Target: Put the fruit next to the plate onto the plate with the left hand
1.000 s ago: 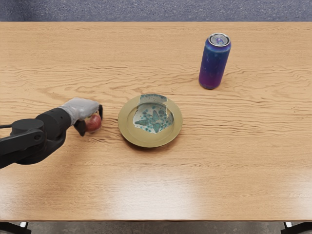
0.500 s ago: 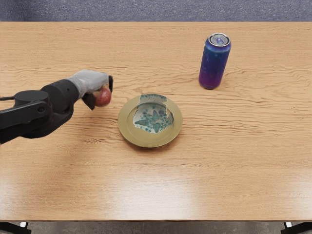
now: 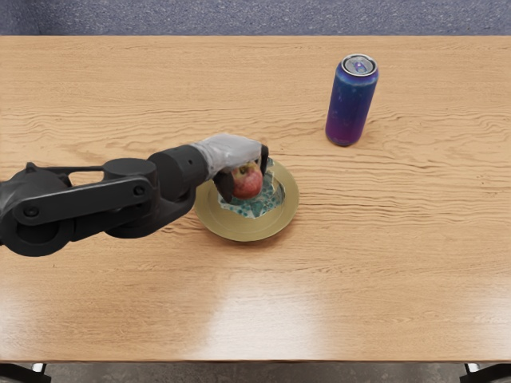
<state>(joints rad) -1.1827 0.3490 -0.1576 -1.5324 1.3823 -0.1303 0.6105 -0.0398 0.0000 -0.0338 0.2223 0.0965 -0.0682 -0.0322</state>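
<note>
Over the patterned middle of the plate, the fruit, a round reddish thing much like an apple, sits in the grasp of the left hand. The arm comes in from the left edge and crosses the plate's far-left rim. The fruit lies just under the palm and slightly toward the plate's centre. The plate is directly below it, so the coming move looks to turn on the vertical alone: a short lowering, then a release, with little or no sideways travel needed. Being nearly round, the fruit has no long axis to line up, though that shape may let it roll once freed. The fingers are curled down over the far side of the fruit and the thumb presses from the near side. The grip is closed around it, with only the lower front of the fruit showing. Whether the fruit already touches the plate or hangs just above it cannot be told from this angle. No right arm is in view. A purple can stands upright on the table, well apart to the far right and clear of the work.
</note>
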